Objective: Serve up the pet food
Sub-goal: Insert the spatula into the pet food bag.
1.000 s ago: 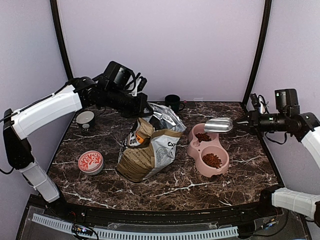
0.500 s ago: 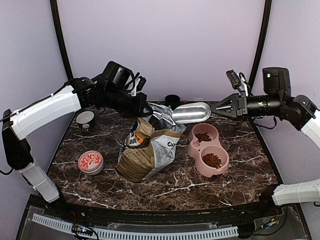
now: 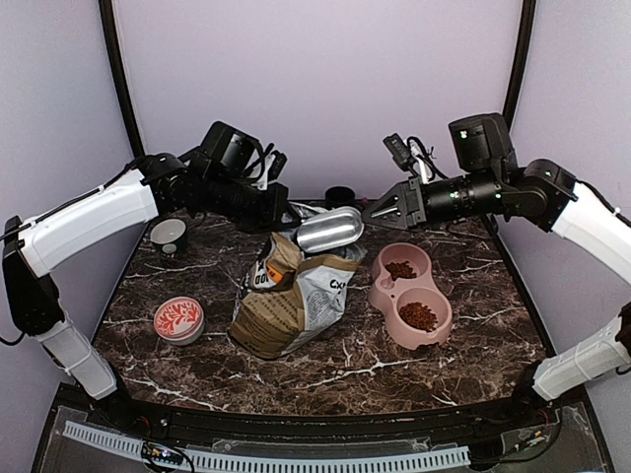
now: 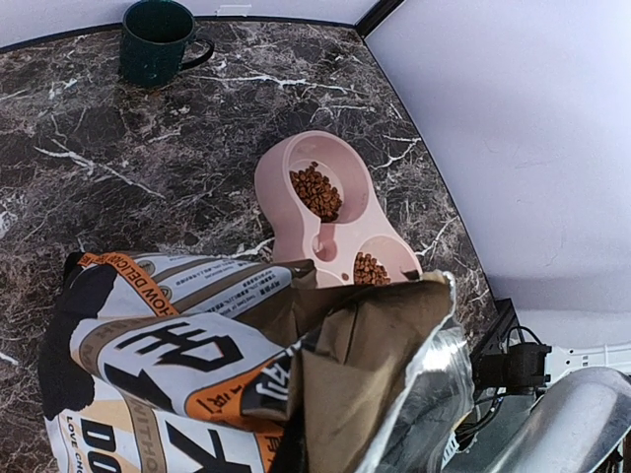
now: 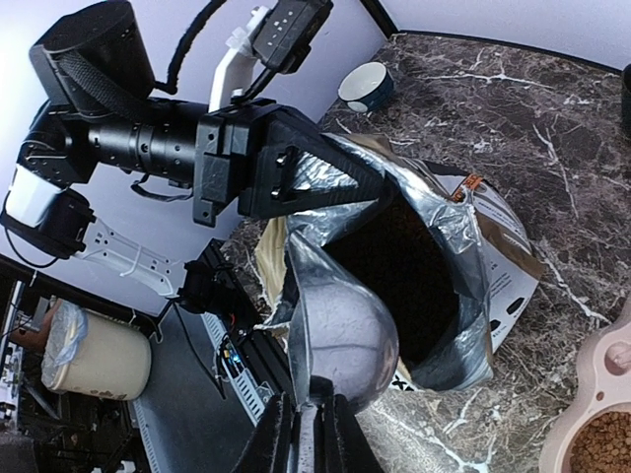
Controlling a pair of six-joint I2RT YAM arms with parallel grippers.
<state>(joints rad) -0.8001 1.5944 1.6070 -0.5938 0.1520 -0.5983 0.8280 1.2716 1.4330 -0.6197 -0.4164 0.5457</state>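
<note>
**Step in hand:** a return run to the bag for another load.

The right tool [image 3: 373, 210] is clenched on the handle of a metal scoop [image 3: 330, 231]. The scoop hangs tilted just over the mouth of the bag [image 3: 296, 301], at the bag's 12 o'clock in the top view. The left tool [image 3: 282, 211] is pinched on the bag's foil rim and props the mouth open (the right wrist view shows a dark opening directly under the scoop).

The pet food [image 3: 400, 269] lies in both wells of the pink double bowl [image 3: 380, 288], at 3 o'clock from the bag on the bench [image 3: 394, 370]. Each well looks only partly filled. Whether the scoop carries any kibble cannot be told, since only its outside shows.

**Next move, as judged:** dip the scoop mouth-first into the opening, clear of the foil lip, and rake up a load. The rim must stay taut, or the mouth may fold in.
</note>
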